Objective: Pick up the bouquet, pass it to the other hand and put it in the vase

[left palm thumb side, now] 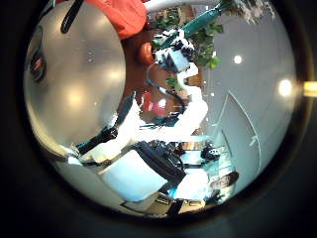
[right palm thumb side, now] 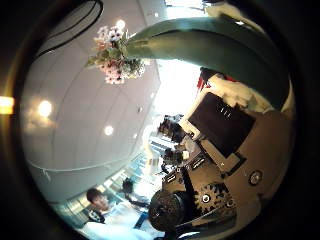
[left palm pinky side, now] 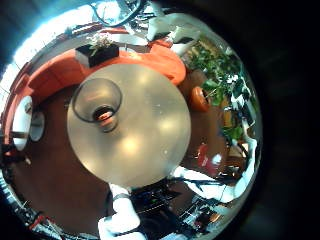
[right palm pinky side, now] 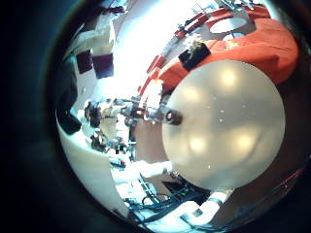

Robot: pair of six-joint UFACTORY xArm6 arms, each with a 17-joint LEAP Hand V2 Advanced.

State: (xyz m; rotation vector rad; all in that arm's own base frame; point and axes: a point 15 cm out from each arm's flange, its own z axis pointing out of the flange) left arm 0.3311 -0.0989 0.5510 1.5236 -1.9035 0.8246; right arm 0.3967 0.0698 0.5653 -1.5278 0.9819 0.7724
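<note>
The glass vase (left palm pinky side: 97,105) stands upright on the round table (left palm pinky side: 150,140), below my left hand; it also shows at the table's edge in the left thumb side palm view (left palm thumb side: 38,64). My right hand (left palm thumb side: 174,55) is raised beside the table and is shut on the bouquet's wrapped stems (left palm thumb side: 208,18). In the right thumb side palm view the wrap (right palm thumb side: 210,50) runs close across the palm, with the flower heads (right palm thumb side: 115,50) at its far end and my right hand's fingers (right palm thumb side: 225,125) curled beside it. My left hand's fingers (left palm thumb side: 109,134) look straight and hold nothing.
A long sofa (left palm pinky side: 70,65) curves behind the table, with potted plants (left palm pinky side: 215,65) beside it. The table top (right palm pinky side: 228,116) also shows in the right little finger side palm view, with my left arm (right palm pinky side: 131,121) reaching over its edge.
</note>
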